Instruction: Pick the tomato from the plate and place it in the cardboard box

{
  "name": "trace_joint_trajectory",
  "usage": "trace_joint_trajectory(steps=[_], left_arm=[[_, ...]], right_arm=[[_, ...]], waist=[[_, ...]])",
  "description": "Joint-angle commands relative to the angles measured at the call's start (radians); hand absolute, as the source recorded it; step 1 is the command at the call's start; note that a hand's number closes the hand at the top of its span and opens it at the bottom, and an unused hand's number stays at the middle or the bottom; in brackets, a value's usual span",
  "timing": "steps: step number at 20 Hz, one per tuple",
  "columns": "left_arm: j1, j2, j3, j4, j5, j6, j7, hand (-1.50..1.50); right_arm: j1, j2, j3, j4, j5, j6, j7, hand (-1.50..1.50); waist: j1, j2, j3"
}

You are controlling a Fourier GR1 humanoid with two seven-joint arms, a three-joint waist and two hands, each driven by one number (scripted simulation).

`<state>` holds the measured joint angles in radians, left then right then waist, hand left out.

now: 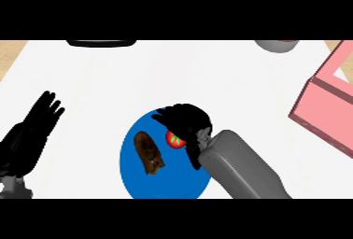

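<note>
Your right hand is down over the blue plate, fingers curled around the tomato, which sits on the plate's right side with most of its top and the green stem showing past your palm. Whether the fingers actually touch it, you can't tell from up here; they're bent around it, not spread.

Watch that brown food item just left of the tomato on the same plate. If the tomato squirts out of your curl, that's where it rolls, and you end up nudging both across the plate.

Second risk: the hand hides a small part of the tomato, so a lopsided hold could go unnoticed until you lift. A round thing caught only on one side may slip out as you rise.

Third: the pink box stands well off to the right of the plate, its near wall facing you. Carry too low and the tomato or your knuckles clip that wall.

Your left hand rests open, fingers straight, left of the plate, clear of everything.
</note>
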<state>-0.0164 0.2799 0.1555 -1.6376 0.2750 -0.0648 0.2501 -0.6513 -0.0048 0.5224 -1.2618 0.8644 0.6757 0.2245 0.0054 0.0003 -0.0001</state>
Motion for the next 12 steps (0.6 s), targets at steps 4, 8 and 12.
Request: trace_joint_trajectory(steps=[4, 8, 12], left_arm=[[0.013, -0.039, -0.015, -0.041, -0.029, 0.015, 0.035, 0.0], [-0.082, -0.046, -0.018, -0.052, -0.034, 0.053, 0.114, 0.0], [-0.025, -0.013, 0.051, 0.025, -0.004, -0.043, 0.012, 0.0]], right_arm=[[0.017, -0.014, 0.011, 0.096, 0.039, -0.077, -0.071, -1.5], [-0.048, 0.004, 0.041, 0.124, -0.015, -0.078, -0.009, -1.5], [-0.022, 0.005, 0.027, 0.186, 0.058, -0.126, -0.096, -1.5]], waist=[[0.002, 0.0, 0.0], [0.004, 0.001, 0.0], [0.003, 0.001, 0.0]])
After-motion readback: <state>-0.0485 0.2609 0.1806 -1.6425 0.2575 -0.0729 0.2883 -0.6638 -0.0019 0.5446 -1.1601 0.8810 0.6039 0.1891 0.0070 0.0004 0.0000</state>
